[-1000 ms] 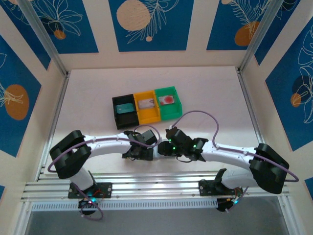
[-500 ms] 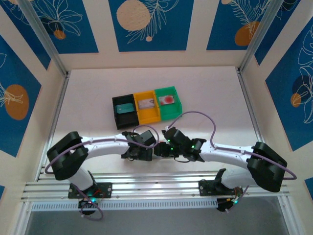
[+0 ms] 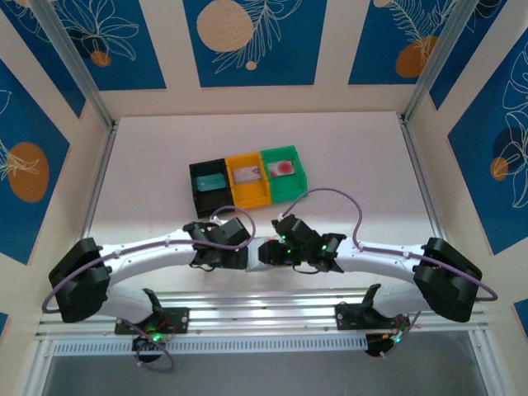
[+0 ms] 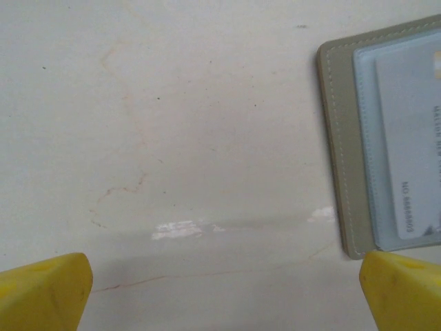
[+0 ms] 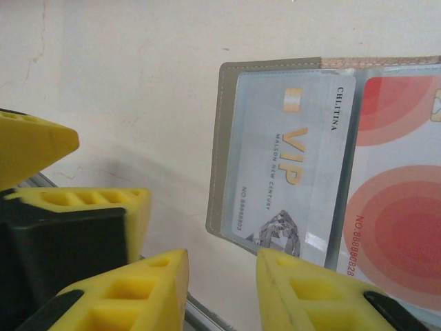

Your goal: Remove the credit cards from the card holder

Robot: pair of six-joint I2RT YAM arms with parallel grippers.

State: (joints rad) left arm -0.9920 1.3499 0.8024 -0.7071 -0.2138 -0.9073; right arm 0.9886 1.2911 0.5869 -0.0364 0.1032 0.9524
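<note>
The card holder [image 5: 224, 138] lies open and flat on the table, its taupe edge in the left wrist view [image 4: 341, 172] too. Its clear pockets hold two credit cards: a pale VIP card [image 5: 296, 158] and a card with red circles [image 5: 400, 207]. My right gripper [image 5: 220, 283] hovers at the holder's near corner, jaws partly apart with bare table between them; one fingertip [image 5: 310, 289] overlaps the holder's lower edge. My left gripper [image 4: 224, 289] stands wide open over bare table, left of the holder. In the top view both grippers, left [image 3: 221, 257] and right [image 3: 268, 252], meet near the table's front.
Three small bins sit mid-table in a row: black [image 3: 210, 188], orange [image 3: 248, 180] and green [image 3: 285, 172], each with a card inside. An aluminium rail [image 3: 264, 309] runs along the near edge behind the grippers. The left gripper's yellow fingers [image 5: 34, 145] are close beside my right fingers.
The left arm has swung to the left, and its gripper has drawn a little away from the holder. The right gripper has edged slightly left.
</note>
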